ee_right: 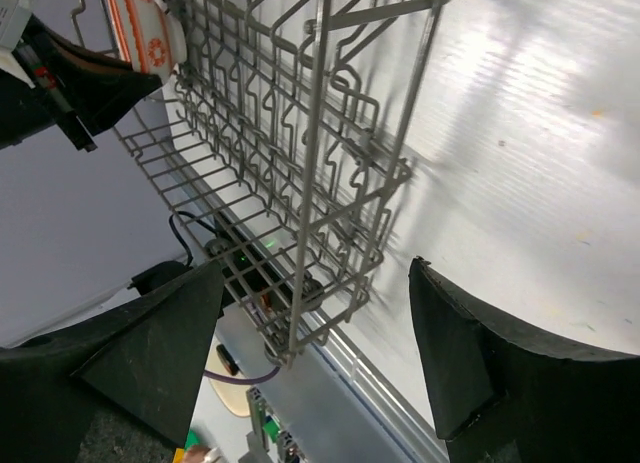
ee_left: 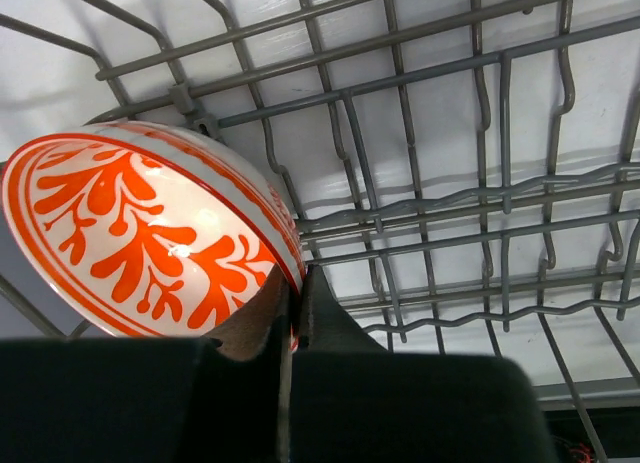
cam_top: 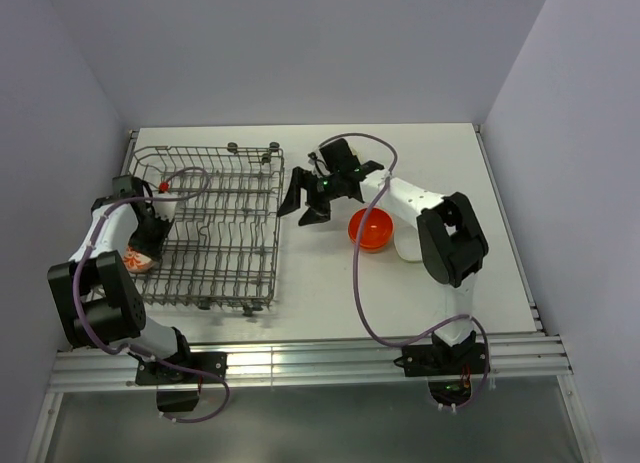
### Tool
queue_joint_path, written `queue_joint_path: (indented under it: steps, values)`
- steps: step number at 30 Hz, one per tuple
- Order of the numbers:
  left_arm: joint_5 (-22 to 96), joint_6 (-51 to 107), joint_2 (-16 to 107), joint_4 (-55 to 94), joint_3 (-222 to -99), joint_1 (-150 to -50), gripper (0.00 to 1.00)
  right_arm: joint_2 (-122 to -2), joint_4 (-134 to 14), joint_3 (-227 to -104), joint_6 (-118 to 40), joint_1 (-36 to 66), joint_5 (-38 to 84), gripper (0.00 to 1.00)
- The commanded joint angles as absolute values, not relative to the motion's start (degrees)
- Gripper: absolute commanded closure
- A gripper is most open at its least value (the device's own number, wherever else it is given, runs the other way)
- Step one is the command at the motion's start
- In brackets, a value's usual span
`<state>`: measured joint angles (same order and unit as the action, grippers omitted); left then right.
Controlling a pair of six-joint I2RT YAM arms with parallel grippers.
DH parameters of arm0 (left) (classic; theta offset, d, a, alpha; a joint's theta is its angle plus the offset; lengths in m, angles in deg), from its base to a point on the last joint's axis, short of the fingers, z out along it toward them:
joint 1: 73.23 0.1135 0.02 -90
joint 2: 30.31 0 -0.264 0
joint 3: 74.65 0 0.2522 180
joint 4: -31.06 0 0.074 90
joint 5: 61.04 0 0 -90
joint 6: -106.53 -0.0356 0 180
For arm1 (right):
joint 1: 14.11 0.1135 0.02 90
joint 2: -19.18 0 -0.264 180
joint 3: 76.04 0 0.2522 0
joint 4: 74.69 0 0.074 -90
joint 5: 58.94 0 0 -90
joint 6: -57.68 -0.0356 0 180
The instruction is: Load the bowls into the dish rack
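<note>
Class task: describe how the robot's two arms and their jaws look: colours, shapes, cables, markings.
The left arm and right arm both have white links joined by bulky black joint housings, on black bases. A greyish-purple cable loops loosely along each. The jaws are matte black wedges tapering to tips. A small green light glows near the right wrist. No readable markings show.

**Two arms: white shells, black joints**

Left arm (cam_top: 105, 225) and right arm (cam_top: 410, 195): white link shells, bulky matte-black joint housings. Black base plates (cam_top: 445, 361) at the feet. A mauve-grey cable (cam_top: 355, 273) trails loosely along each arm. Right gripper (cam_top: 305, 205): black wedge-shaped fingers (ee_right: 150, 353) with flat inner faces, green light (cam_top: 325, 183) at the wrist. Left gripper (ee_left: 300, 288): same black; red dot (cam_top: 163, 186) at the wrist.
</note>
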<state>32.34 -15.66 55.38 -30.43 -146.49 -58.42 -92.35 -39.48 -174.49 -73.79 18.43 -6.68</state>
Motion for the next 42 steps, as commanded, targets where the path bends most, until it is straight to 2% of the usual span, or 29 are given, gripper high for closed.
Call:
queue_joint_path:
  steps: [1, 8, 13, 20, 23, 29, 42]
  values:
    - [34.84, -15.29, 53.19, -32.18, -148.70, -58.55, 1.00, -86.92, -37.38, -174.88, -71.35, 16.31, -7.79, 0.18]
    - [33.54, -14.94, 45.55, -38.51, -156.69, -63.46, 1.00, -84.54, -34.74, -178.57, -68.53, 12.44, -8.49, 0.19]
    - [26.61, -16.52, 36.58, -35.19, -156.70, -77.15, 1.00, -84.36, -35.18, -182.60, -68.97, 11.12, -8.58, 0.23]
    - [18.60, -25.20, 27.62, -28.33, -150.48, -93.95, 1.00, -86.03, -37.47, -189.02, -69.58, 11.20, -10.69, 0.32]
    - [15.17, -29.77, 25.07, -26.13, -147.14, -103.16, 1.00, -87.87, -33.88, -195.08, -66.95, 11.99, -9.02, 0.34]
    - [4.80, -39.52, 21.64, -19.47, -138.26, -116.26, 1.00, -89.02, -27.38, -202.91, -57.65, 17.61, -0.25, 0.34]
    - [0.13, -42.27, 21.36, -13.90, -135.69, -124.64, 1.00, -89.36, -20.42, -205.55, -42.78, 32.03, 15.85, 0.32]
